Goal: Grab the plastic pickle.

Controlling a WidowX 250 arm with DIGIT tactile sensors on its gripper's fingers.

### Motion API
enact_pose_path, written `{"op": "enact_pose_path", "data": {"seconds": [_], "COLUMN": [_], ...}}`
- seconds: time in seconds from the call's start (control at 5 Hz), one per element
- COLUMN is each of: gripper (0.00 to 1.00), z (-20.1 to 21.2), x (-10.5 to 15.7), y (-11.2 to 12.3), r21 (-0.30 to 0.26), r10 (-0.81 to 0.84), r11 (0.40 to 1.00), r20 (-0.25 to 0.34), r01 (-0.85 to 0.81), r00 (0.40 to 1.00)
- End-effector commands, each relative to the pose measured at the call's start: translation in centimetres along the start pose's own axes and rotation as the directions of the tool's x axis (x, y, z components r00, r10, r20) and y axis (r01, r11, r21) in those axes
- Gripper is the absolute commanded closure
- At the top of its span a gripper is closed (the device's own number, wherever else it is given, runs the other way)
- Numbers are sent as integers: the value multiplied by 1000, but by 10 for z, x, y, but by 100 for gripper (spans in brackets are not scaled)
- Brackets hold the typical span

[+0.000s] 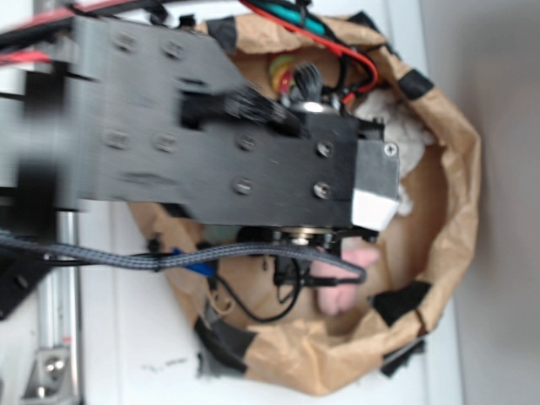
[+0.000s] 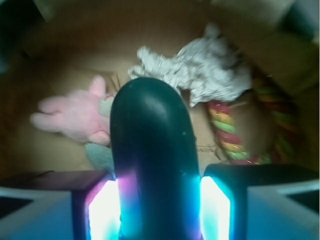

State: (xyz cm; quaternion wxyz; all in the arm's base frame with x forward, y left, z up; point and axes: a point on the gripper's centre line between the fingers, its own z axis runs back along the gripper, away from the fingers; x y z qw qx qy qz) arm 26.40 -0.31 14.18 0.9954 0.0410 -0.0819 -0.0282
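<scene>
The plastic pickle, dark green, smooth and glossy, stands up between my two glowing fingers in the wrist view and fills the middle of that frame. My gripper is shut on it, the pads pressed to both its sides. It hangs above the floor of the brown paper bin. In the exterior view the black arm covers the bin's middle and hides the pickle and the fingers.
Below lie a pink plush bunny at left, a light teal cloth beside it, a crumpled white cloth at the back and a multicoloured twisted rope at right. The bin's paper walls ring it all.
</scene>
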Motion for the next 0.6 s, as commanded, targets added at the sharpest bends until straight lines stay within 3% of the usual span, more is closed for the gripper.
{"op": "enact_pose_path", "data": {"seconds": [0.0, 0.2, 0.4], "gripper": [100, 100, 100], "z": [36, 19, -3], "x": [-23, -37, -43], "y": [-4, -2, 5], "r21": [-66, -30, 31], "r10": [436, 557, 568], "r11": [900, 830, 823], "r20": [89, 21, -49], "r01": [-432, -557, -567], "r00": [895, 830, 822]}}
